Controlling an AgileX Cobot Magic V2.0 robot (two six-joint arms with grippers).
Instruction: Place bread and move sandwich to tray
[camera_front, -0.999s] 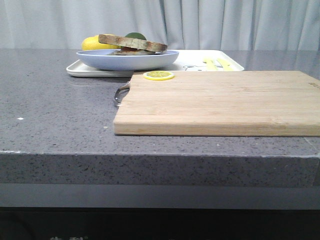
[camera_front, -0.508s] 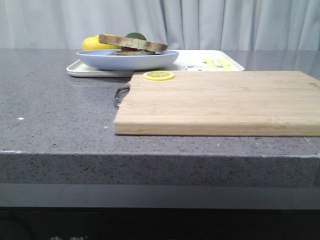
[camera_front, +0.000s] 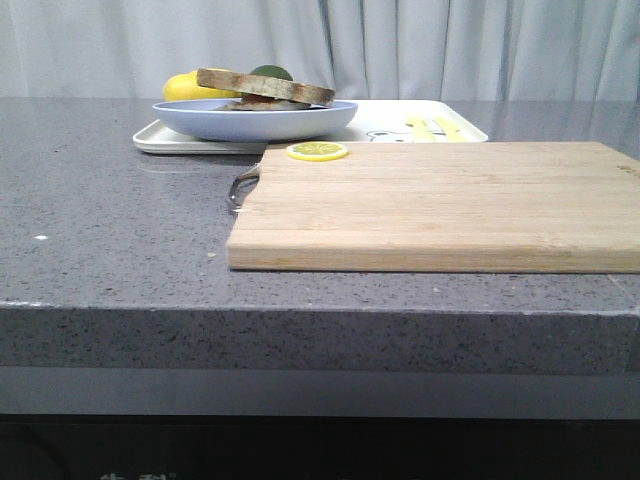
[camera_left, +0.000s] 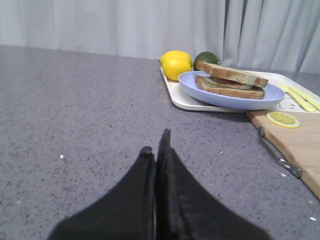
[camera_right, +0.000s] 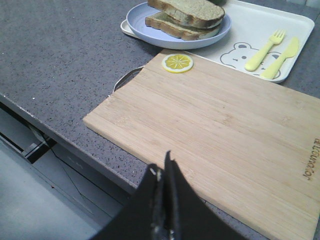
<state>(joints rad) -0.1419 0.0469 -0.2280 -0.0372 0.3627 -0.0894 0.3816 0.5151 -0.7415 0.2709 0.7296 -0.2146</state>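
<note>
The sandwich (camera_front: 266, 88), two brown-crusted slices, lies on the round pale blue plate (camera_front: 255, 121). The plate stands on the left part of the white tray (camera_front: 160, 139) at the back of the counter. It also shows in the left wrist view (camera_left: 230, 80) and the right wrist view (camera_right: 186, 15). No separate loose bread slice shows. My left gripper (camera_left: 156, 145) is shut and empty above bare counter, short of the tray. My right gripper (camera_right: 164, 167) is shut and empty over the front edge of the wooden cutting board (camera_right: 225, 130). Neither gripper shows in the front view.
A lemon slice (camera_front: 318, 151) lies on the cutting board's (camera_front: 440, 200) back left corner. A yellow lemon (camera_left: 176, 64) and a green lime (camera_left: 205, 57) sit at the tray's back. A yellow fork (camera_right: 264, 50) and knife (camera_right: 281, 57) lie on the tray's right side. A metal handle (camera_front: 241, 187) sticks from the board.
</note>
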